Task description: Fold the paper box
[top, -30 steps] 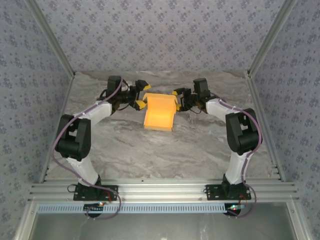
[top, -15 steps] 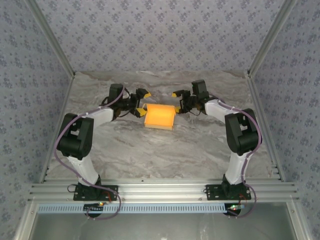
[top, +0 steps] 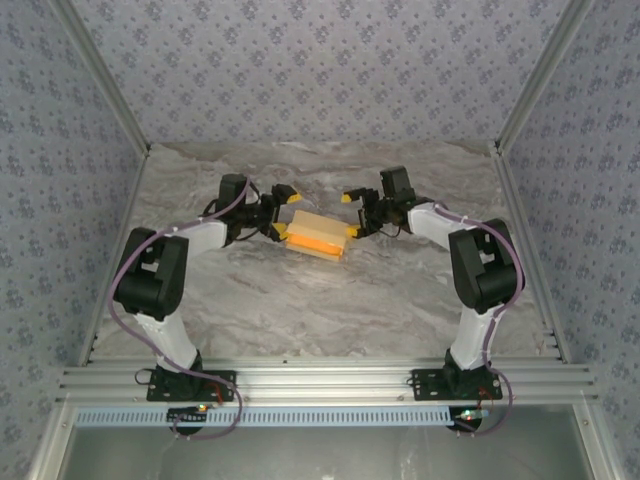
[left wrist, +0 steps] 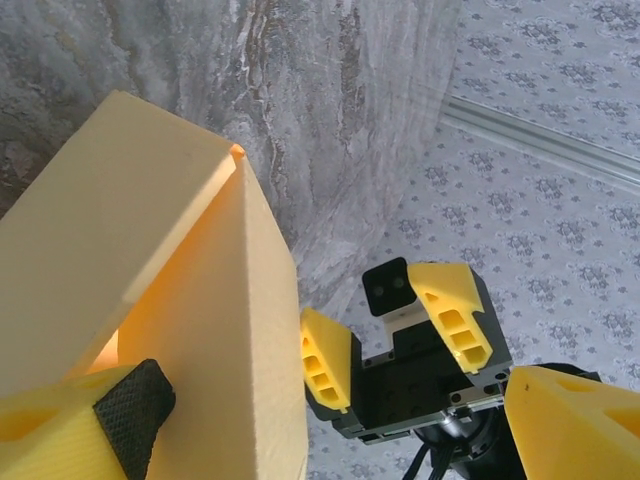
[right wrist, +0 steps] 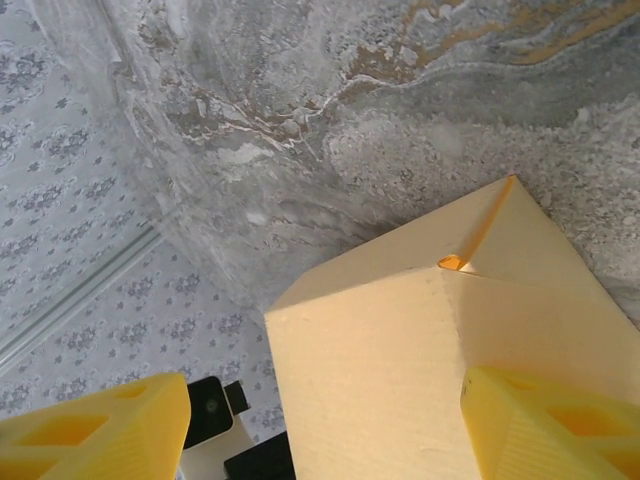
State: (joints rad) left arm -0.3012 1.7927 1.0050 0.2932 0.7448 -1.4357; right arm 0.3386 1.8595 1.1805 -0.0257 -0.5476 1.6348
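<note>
The paper box [top: 318, 235], a yellow-orange folded shape, lies on the marbled surface [top: 330, 300]. At the box's left end stands the left claw [top: 285, 213], spread wide, one pad [left wrist: 135, 405] against the card, clamping nothing. At the box's right end the right claw [top: 350, 214] is only part open, straddling a corner without gripping it.

**Colour and pattern check**

Note the paper box [top: 318, 235]: yellow-orange, reading paler cream at the wrist cameras. Left pincer [top: 286, 212] and right pincer [top: 349, 214] have yellow fingers and black textured pads [left wrist: 135, 400]. Your bench [top: 330, 300] is grey marbled. The walls [top: 330, 70] are blue-grey with a small floral print. Left arm [top: 195, 232] and right arm [top: 440, 222] are white and black.
</note>
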